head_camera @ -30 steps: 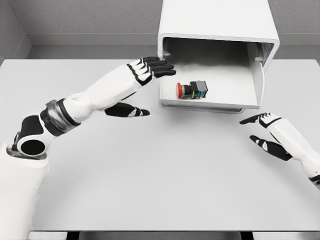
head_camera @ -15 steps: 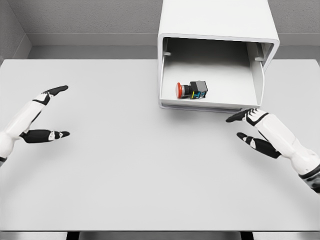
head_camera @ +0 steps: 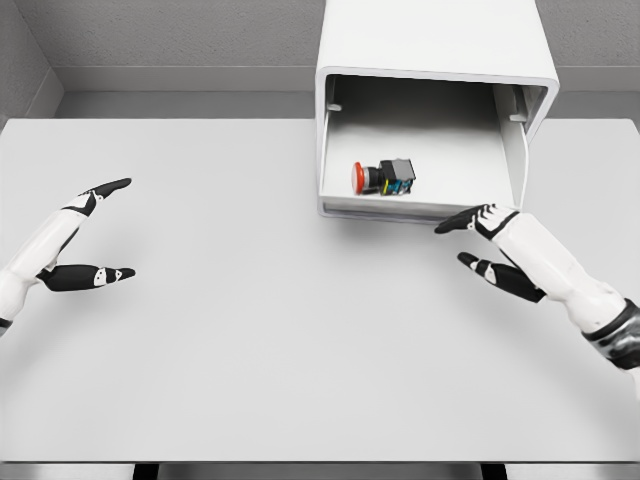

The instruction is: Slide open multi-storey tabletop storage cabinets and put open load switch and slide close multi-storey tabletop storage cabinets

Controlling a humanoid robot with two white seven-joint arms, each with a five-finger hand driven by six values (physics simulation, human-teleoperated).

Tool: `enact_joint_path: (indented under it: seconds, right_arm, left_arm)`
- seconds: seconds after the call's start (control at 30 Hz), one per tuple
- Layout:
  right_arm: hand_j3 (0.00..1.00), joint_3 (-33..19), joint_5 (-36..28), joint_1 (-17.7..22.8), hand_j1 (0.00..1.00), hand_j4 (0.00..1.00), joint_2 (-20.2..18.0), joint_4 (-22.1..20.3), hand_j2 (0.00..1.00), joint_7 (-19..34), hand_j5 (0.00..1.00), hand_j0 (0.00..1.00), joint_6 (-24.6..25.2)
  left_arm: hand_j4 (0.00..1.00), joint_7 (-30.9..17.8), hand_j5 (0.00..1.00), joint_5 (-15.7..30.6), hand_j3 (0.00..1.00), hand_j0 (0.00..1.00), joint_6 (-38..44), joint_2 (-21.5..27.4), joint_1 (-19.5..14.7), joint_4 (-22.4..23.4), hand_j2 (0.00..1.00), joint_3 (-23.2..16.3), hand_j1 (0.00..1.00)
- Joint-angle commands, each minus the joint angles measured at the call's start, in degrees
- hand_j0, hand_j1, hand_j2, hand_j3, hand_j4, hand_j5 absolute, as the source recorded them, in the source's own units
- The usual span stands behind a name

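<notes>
With the switch (head_camera: pixel 384 179) lying inside the pulled-out drawer (head_camera: pixel 420 208) of the cabinet (head_camera: pixel 437 40), opening and placing look done; only the closing is left. The right hand (head_camera: pixel 487 247), fingers spread and empty, sits just at the drawer's front. The left hand (head_camera: pixel 88 232) waits well apart, open, holding nothing.

— Where is the left hand (head_camera: pixel 88 232)?
— Low at the left edge, fingers and thumb spread apart, holding nothing.
— And the right hand (head_camera: pixel 487 247)?
— Reaching in from the lower right, forearm angled, fingers extended, palm empty.
</notes>
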Motion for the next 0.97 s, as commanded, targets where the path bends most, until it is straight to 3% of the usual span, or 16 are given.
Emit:
enact_joint_path:
  seconds: [0.0, 0.23, 0.47, 0.67, 0.7, 0.77, 0.93]
  right_arm:
    - [0.66, 1.37, -0.30, -0.09, 0.66, 0.66, -0.04, 1.27, 0.66, -0.03, 0.66, 0.66, 0.05]
    - [0.66, 4.01, 0.49, -4.31, 0.66, 0.66, 1.45, 5.75, 0.66, -0.03, 0.66, 0.66, 0.05]
    - [0.69, 7.53, 1.19, -11.95, 0.69, 0.69, 1.36, 13.05, 0.69, -0.03, 0.69, 0.69, 0.05]
    - [0.70, 6.74, 0.22, -8.88, 0.70, 0.70, -0.83, 10.68, 0.70, -0.30, 0.70, 0.70, 0.05]
    - [0.70, 5.86, -0.04, -7.92, 0.70, 0.70, -2.94, 9.44, 0.70, -0.65, 0.70, 0.70, 0.05]
    - [0.71, -0.64, -0.57, -3.79, 0.71, 0.71, -4.26, 8.74, 0.71, -0.73, 0.71, 0.71, 0.05]
    - [0.71, -2.58, -1.27, -1.94, 0.71, 0.71, -5.49, 7.25, 0.71, -0.73, 0.71, 0.71, 0.05]
  left_arm:
    - [1.00, 0.02, 1.00, 0.49, 1.00, 1.00, 0.14, 0.03, 0.00, -0.01, 1.00, 0.02, 1.00]
    - [1.00, 0.02, 1.00, 0.49, 1.00, 1.00, 0.14, 0.03, 0.00, -0.01, 1.00, 0.02, 1.00]
    - [1.00, 0.02, 1.00, 0.57, 1.00, 1.00, 0.14, 0.03, 0.00, -0.01, 1.00, 0.02, 1.00]
    - [1.00, 0.02, 1.00, 0.57, 1.00, 1.00, 0.14, -0.06, 0.09, -0.10, 1.00, 0.10, 1.00]
    - [1.00, 0.02, 1.00, 0.57, 1.00, 1.00, 0.14, -0.06, 0.09, -0.10, 1.00, 0.10, 1.00]
    - [1.00, 0.02, 1.00, 0.49, 1.00, 1.00, 0.14, -0.06, 0.09, -0.01, 1.00, 0.02, 1.00]
    - [1.00, 0.02, 1.00, -3.03, 1.00, 1.00, 0.14, -0.41, 0.35, 0.51, 1.00, -0.07, 1.00]
